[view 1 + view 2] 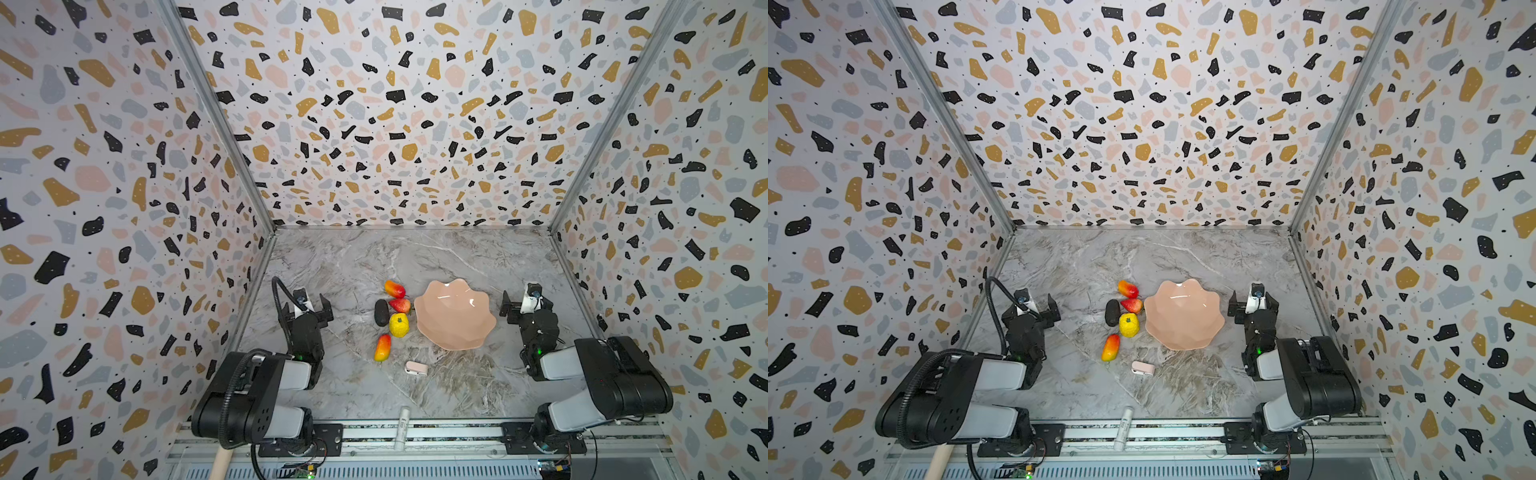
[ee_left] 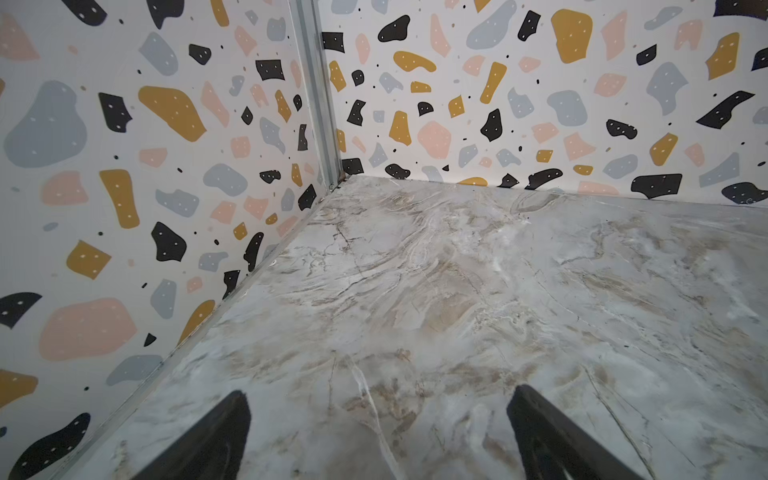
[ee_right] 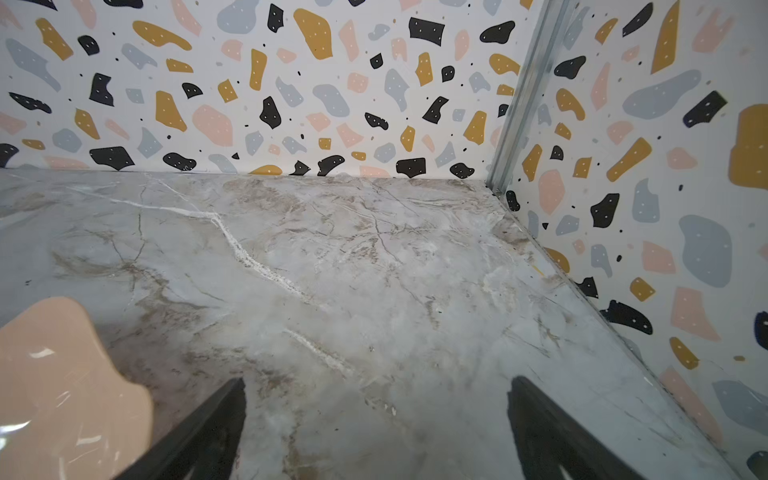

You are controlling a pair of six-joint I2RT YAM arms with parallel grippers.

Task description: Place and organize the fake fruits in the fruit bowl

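**Both top views.** Jaws of the left gripper [image 1: 306, 306] and the right gripper [image 1: 525, 305] stand wide apart with nothing between them, each at its own side of the tabletop [image 1: 353, 257]. The tabletop has a grey-beige, veined marble pattern. Three walls [image 1: 415, 124] enclose it, papered with black, ochre, pink and grey terrazzo chips and joined at metal corner posts [image 1: 246, 174]. The fruit bowl [image 1: 455, 320] sits right of centre. All five fruits lie on the marble to its left:
- far mango [image 1: 395, 289]
- strawberry [image 1: 400, 305], just beside the scalloped rim
- black oval [image 1: 381, 312]
- yellow citrus [image 1: 399, 325], also just beside the rim
- near mango [image 1: 382, 347], a little apart from the rest

A pink clip [image 1: 416, 368] lies nearer the front. A white tube [image 1: 403, 422] lies across the front rail [image 1: 457, 432], between the two arm bases.

**Left wrist.** The left gripper [image 2: 379, 390] has its jaws spread wide over bare marble, facing a corner post [image 2: 320, 104] where two walls meet.

**Right wrist.** The right gripper [image 3: 377, 379] has its jaws equally wide. The lobed edge of the bowl [image 3: 62, 374] lies just outside one finger. The opposite corner post [image 3: 519, 104] stands beyond.
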